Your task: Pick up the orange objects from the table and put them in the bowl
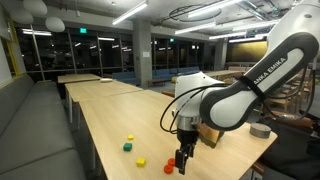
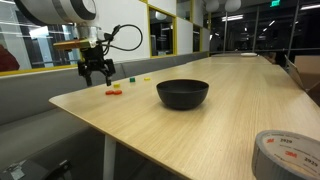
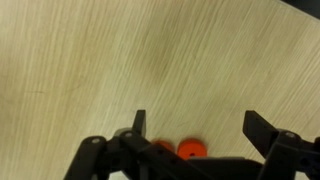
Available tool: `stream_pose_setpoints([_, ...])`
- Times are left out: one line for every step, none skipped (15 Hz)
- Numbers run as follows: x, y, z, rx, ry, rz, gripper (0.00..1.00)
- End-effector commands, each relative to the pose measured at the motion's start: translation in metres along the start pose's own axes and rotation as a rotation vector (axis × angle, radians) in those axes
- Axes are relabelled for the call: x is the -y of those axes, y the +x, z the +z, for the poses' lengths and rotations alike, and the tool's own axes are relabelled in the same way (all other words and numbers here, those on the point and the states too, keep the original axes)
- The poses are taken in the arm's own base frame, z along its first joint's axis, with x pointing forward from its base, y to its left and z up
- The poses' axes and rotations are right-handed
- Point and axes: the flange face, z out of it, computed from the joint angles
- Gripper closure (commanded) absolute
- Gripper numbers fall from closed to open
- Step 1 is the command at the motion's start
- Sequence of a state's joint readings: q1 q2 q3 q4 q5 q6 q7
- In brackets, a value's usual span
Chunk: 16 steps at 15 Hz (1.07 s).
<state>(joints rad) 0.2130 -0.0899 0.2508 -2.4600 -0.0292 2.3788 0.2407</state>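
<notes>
My gripper [image 3: 197, 122] is open and empty, hovering low over the light wood table [image 2: 230, 95]. In the wrist view, two small orange pieces [image 3: 191, 150] lie side by side on the wood between the fingers, at the bottom edge. In an exterior view the gripper [image 2: 97, 75] hangs just above orange pieces [image 2: 113, 92], left of the black bowl [image 2: 183, 93]. In an exterior view the gripper [image 1: 182, 158] is near the table's front edge, with an orange piece [image 1: 168, 167] beside it. The bowl is hidden behind the arm there.
A green block [image 1: 127, 147] and yellow pieces [image 1: 141, 160] lie left of the gripper; the green block also shows in an exterior view [image 2: 131, 78]. A grey tape roll [image 2: 288, 155] sits at the near right corner. The table edge runs close to the pieces.
</notes>
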Motion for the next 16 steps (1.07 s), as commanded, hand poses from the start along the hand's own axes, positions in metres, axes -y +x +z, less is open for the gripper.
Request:
stream_pose_setpoints([0.008, 0.007, -0.003, 0.054, 0.008, -0.196, 0.00])
stream_pose_setpoints([0.005, 0.007, -0.002, 0.069, 0.003, -0.251, 0.00])
stream_pose_setpoints([0.002, 0.009, -0.004, 0.086, -0.003, -0.307, 0.00])
stream_pose_setpoints([-0.004, 0.012, -0.005, 0.101, -0.005, -0.361, 0.00])
stream_pose_setpoints([-0.008, 0.014, -0.007, 0.116, -0.008, -0.413, 0.00])
stream_pose_setpoints([-0.014, 0.017, -0.011, 0.130, -0.010, -0.467, 0.00])
stream_pose_setpoints([-0.020, 0.021, -0.014, 0.141, -0.010, -0.519, 0.00])
stream_pose_setpoints([-0.026, 0.024, -0.017, 0.153, -0.014, -0.572, 0.00])
stream_pose_setpoints([-0.033, 0.027, -0.020, 0.162, -0.020, -0.626, 0.00])
stream_pose_setpoints([-0.041, 0.031, -0.022, 0.168, -0.029, -0.679, 0.00])
stream_pose_setpoints([-0.049, 0.034, -0.022, 0.169, -0.042, -0.735, 0.00])
stream_pose_setpoints([-0.057, 0.036, -0.022, 0.167, -0.058, -0.789, 0.00])
stream_pose_setpoints([-0.065, 0.039, -0.019, 0.153, -0.073, -0.843, 0.00])
stream_pose_setpoints([-0.071, 0.041, -0.016, 0.141, -0.086, -0.896, 0.00])
stream_pose_setpoints([-0.076, 0.043, -0.013, 0.133, -0.099, -0.947, 0.00])
stream_pose_setpoints([-0.078, 0.046, -0.009, 0.123, -0.110, -0.998, 0.00])
